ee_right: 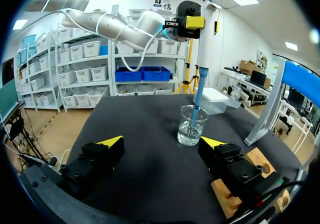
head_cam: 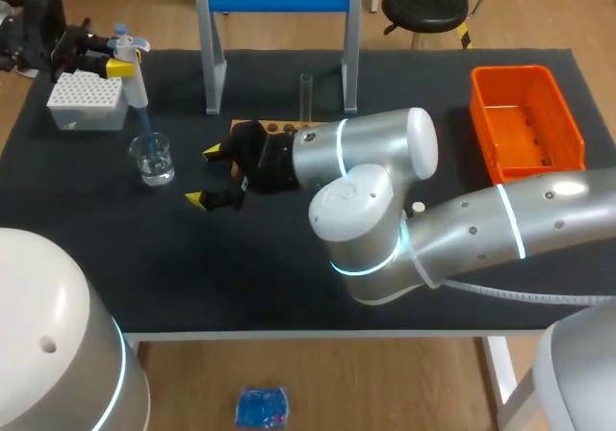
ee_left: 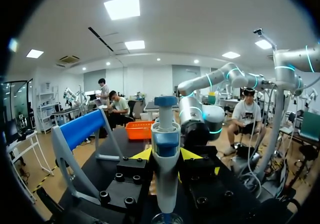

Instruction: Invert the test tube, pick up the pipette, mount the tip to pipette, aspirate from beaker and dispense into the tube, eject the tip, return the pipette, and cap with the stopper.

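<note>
Pipette tip (head_cam: pixel 142 123) inside beaker (head_cam: pixel 163 166)

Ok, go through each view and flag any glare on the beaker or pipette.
Head view: light flares on the right arm's shell, only small glints on the beaker. Left wrist view: the pipette in the left gripper is evenly lit, no glare. Right wrist view: glints on the beaker's glass, the tip plainly visible through it.

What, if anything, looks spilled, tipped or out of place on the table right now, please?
Nothing stands out. The beaker stands upright with no spill around it, the pipette in the left gripper dips its tip into it, and the test tube stands upright in its wooden rack.
</note>
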Robot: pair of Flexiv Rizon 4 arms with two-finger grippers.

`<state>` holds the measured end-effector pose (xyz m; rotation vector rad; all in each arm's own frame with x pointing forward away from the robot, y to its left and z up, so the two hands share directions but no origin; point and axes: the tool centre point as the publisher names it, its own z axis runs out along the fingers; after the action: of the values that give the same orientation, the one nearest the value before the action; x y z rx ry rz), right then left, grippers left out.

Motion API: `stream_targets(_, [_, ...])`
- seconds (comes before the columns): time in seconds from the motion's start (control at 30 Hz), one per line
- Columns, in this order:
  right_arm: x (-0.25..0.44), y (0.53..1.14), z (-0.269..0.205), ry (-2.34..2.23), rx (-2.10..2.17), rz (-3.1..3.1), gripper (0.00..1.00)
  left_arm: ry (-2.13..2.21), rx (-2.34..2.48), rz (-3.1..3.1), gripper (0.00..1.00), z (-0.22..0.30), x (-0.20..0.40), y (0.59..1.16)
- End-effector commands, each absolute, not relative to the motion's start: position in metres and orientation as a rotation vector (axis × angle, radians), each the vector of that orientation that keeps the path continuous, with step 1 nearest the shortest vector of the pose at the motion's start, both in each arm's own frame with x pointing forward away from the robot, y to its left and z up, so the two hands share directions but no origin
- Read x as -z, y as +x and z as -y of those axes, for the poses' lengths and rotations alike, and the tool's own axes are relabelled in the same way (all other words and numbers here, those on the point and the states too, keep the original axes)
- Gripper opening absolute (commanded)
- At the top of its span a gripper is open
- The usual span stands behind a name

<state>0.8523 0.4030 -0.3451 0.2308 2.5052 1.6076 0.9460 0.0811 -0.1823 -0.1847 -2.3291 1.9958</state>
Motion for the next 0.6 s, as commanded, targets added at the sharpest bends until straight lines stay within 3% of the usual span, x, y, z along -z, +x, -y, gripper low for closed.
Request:
stream_targets(0.03, [0.3446, 0.8523, -0.4041, 0.232, -1.603, -2.509, 1.00, -0.189, -1.997, 2.323, 0.00, -0.0825, 0.1839, 0.9481])
stream_targets(0.6, [0.3446, 0.8523, -0.4041, 0.232, -1.603, -2.509, 1.00, -0.181, -1.995, 2.320, 0.00, -0.0829, 0.1850, 0.9483])
